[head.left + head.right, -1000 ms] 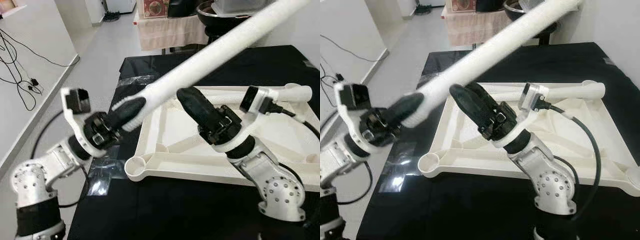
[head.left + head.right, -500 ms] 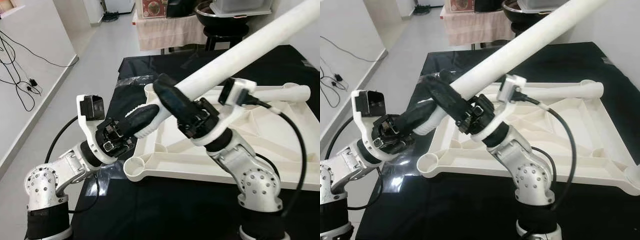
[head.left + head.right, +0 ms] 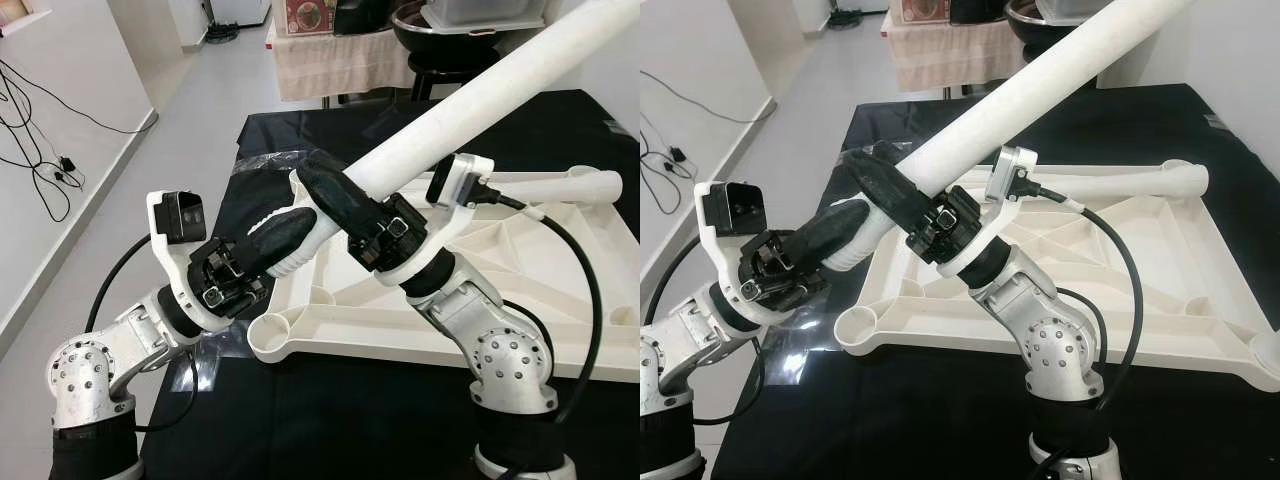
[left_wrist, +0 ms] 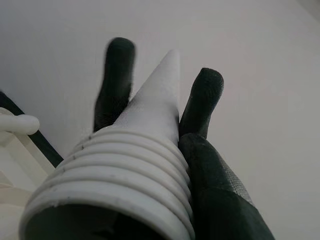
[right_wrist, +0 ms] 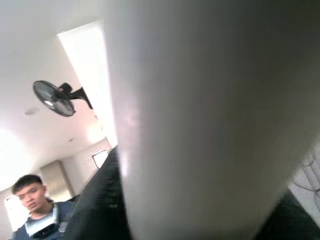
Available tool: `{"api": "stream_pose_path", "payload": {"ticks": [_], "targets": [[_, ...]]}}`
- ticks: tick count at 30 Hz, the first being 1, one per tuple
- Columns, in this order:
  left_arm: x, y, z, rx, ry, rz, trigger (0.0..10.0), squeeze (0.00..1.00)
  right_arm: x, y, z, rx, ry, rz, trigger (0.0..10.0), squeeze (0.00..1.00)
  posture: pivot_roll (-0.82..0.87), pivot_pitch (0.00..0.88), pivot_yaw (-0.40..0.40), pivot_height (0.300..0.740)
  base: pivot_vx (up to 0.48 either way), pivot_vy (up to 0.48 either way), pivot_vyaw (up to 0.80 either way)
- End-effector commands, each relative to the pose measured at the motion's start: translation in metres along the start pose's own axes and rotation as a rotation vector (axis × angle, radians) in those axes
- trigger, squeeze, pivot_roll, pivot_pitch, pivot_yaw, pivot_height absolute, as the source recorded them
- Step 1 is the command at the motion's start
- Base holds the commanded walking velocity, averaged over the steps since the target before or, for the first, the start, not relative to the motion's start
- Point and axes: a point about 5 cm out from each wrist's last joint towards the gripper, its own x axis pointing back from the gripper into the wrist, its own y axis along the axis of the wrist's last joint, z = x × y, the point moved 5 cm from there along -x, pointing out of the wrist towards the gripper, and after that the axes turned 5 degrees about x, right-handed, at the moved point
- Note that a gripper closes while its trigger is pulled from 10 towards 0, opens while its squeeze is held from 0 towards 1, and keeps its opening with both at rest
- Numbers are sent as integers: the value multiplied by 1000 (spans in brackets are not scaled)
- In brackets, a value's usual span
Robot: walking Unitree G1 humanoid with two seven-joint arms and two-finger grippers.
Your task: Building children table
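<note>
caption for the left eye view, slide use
Both pincers, left and right, grip a long white plastic table leg above the upturned white tabletop.

Premises appear domestic: a lived-in room with pale tiled floor [image 3: 190, 110], loose cables [image 3: 40, 150] trailing along the wall, and a cloth-draped side table [image 3: 340, 62] carrying boxed goods beside a dark bowl [image 3: 440, 30] on a stool. A wall-mounted fan [image 5: 57, 97] and a person [image 5: 37, 212] show in the right wrist view.

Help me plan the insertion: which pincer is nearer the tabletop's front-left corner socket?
Left. The left pincer grips the leg's threaded end well above the table; the right pincer clasps the leg higher.
</note>
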Motion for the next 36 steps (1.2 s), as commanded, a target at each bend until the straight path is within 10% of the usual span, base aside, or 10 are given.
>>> {"api": "stream_pose_path", "payload": {"ticks": [1, 13, 14, 36], "targets": [[-4, -13, -2, 26, -9, 62, 10000, 0, -5, -4, 3, 15, 16, 19, 0, 0, -49, 98, 64, 740, 0, 0, 0], [-2, -21, 1, -13, 12, 87, 10000, 0, -3, -2, 0, 18, 10, 8, 0, 0, -52, 97, 64, 740, 0, 0, 0], [0, -21, 1, -21, 16, 81, 10000, 1000, -3, -2, -1, 19, 6, 8, 0, 0, -52, 97, 64, 740, 0, 0, 0], [52, -35, 13, -3, 123, 97, 10000, 1000, 9, 46, -17, -27, -57, -198, 0, 0, -66, 118, 60, 740, 0, 0, 0]]}}
